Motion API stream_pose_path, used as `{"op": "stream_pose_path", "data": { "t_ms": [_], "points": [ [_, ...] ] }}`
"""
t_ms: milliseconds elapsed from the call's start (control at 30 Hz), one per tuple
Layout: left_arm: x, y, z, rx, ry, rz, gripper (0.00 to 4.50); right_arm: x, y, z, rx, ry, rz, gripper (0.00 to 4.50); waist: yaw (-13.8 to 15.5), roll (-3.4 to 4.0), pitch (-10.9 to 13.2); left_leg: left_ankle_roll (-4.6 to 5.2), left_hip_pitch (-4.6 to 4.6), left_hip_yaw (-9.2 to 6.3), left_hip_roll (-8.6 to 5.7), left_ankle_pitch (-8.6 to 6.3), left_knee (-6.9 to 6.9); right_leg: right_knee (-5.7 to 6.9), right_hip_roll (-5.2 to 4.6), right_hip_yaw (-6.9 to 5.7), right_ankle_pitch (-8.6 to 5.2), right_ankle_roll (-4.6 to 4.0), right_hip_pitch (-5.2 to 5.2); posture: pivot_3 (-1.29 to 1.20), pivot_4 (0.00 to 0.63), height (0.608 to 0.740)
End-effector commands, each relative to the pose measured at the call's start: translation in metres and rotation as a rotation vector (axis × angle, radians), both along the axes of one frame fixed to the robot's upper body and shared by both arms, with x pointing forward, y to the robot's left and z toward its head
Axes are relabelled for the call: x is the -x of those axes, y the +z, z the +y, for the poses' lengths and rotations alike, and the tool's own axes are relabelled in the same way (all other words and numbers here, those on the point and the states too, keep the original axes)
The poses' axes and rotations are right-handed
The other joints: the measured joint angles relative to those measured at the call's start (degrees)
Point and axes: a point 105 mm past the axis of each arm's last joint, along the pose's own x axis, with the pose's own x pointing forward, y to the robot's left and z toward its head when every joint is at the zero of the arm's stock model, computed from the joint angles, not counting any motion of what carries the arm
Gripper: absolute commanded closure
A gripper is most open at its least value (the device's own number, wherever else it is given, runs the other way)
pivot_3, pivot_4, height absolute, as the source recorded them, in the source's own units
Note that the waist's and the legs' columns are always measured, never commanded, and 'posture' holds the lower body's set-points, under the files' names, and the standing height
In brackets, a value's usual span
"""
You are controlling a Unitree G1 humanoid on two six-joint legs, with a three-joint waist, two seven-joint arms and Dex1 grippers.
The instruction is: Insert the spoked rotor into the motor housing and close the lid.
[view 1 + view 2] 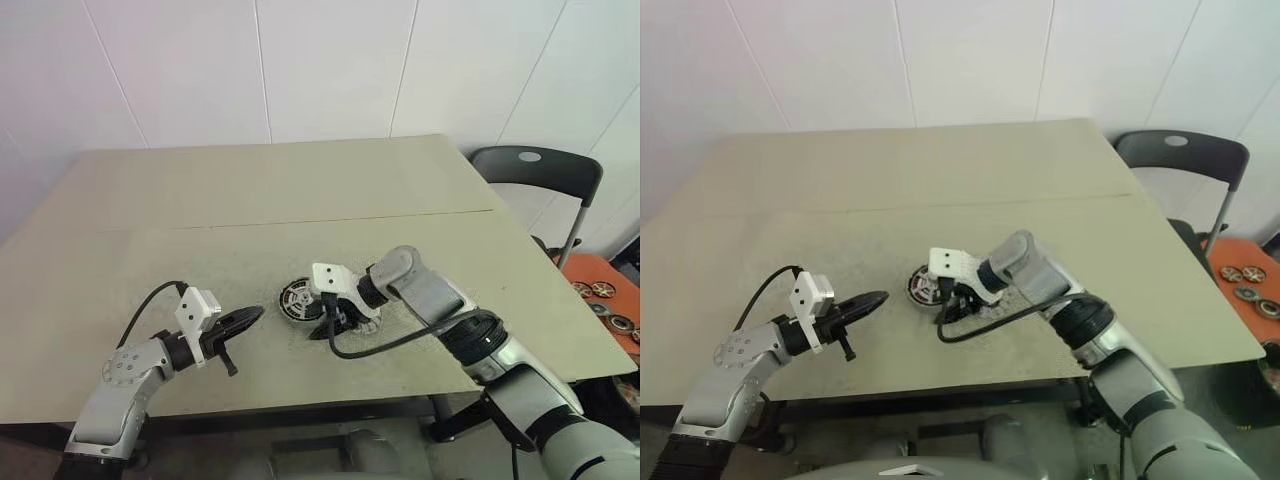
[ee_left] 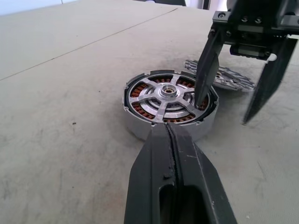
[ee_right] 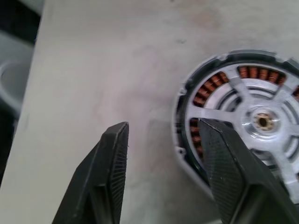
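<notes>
- Right tool (image 2: 233,105) hangs over the housing (image 2: 170,105) with its fingers spread, holding nothing. One finger (image 2: 205,70) dips inside the rim near the copper windings, the other sits outside past the wall. From the right wrist view one pad (image 3: 229,163) overlaps the housing edge and the other is over bare tabletop (image 1: 300,190).
- Left tool (image 2: 174,186) is pressed together, empty, pointing at the housing from just beside it, not touching as far as I can see.
- The rotor (image 2: 166,95) looks already seated in the housing, spokes level and hub centred. So I'd guess the insert part is done and the lid is what's left.
- The lid (image 2: 224,77) lies tilted against the right side of the housing, partly hidden by the right tool.
- To do this bit well: lift that inner finger straight up so it doesn't snag a spoke or scrape the windings, then go for the lid by its notched edge.
- It's thin and flat, so pinching it off the tabletop will probably be fiddly. Bracing the housing with the left tool might help.
</notes>
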Motion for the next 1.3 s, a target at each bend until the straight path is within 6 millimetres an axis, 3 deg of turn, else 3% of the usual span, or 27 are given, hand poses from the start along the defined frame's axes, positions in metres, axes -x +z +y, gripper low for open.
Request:
{"op": "stream_pose_path", "data": {
  "t_ms": [33, 133, 333, 633, 1033, 1300],
  "points": [
    [-0.001, 0.010, -0.003, -0.003, -0.002, -0.055, 4.50, -0.013, 0.041, -0.008, -0.293, -0.198, 0.081, 2.19, 0.0, -0.02, 0.0, 0.00, -0.02, 0.00, -0.01, 0.00, 0.01, -0.03, -0.01, 0.00, 0.00, 0.00, 0.01, 0.00, 0.000, 0.740],
    [-0.003, 0.008, -0.006, 0.001, -0.008, -0.052, 4.50, -0.010, 0.059, -0.019, -0.480, -0.325, 0.195, 2.19, 0.0, -0.04, 0.0, 0.00, -0.08, -0.03, -0.02, 0.00, -0.03, -0.12, -0.02, 0.00, 0.01, 0.02, 0.03, 0.00, 0.000, 0.740],
    [-0.008, 0.007, -0.016, 0.017, -0.045, -0.053, 4.50, 0.024, 0.062, -0.046, -0.573, -0.436, 0.500, 2.19, -0.1, -0.02, 0.0, 0.01, -0.09, -0.03, -0.01, -0.01, -0.18, -0.11, -0.01, 0.00, 0.01, 0.05, -0.06, 0.00, 0.000, 0.740],
    [-0.005, -0.002, -0.030, 0.035, -0.080, -0.035, 4.50, 0.050, 0.018, -0.087, -0.539, -0.663, 0.885, 2.19, -0.4, -0.01, 0.0, 0.01, -0.08, -0.01, -0.01, -0.01, -0.06, -0.17, -0.02, 0.01, -0.03, -0.01, 0.00, 0.00, 0.000, 0.740],
    [0.003, 0.016, -0.031, 0.016, -0.135, -0.059, 4.50, 0.074, -0.019, -0.104, -0.417, -0.863, 1.057, 2.19, -0.5, -0.01, 0.1, 0.03, -0.16, 0.03, 0.00, -0.02, -0.13, -0.37, -0.02, 0.06, -0.03, -0.01, -0.01, 0.00, 0.000, 0.740],
    [0.007, 0.023, -0.037, 0.010, -0.161, -0.062, 4.50, 0.063, -0.027, -0.106, -0.415, -1.016, 1.042, 2.19, -0.5, 0.00, 0.1, 0.15, -0.32, 0.02, 0.02, -0.09, -0.21, -0.75, -0.02, 0.07, -0.03, -0.01, 0.03, 0.00, 0.000, 0.740]
  ]
}}
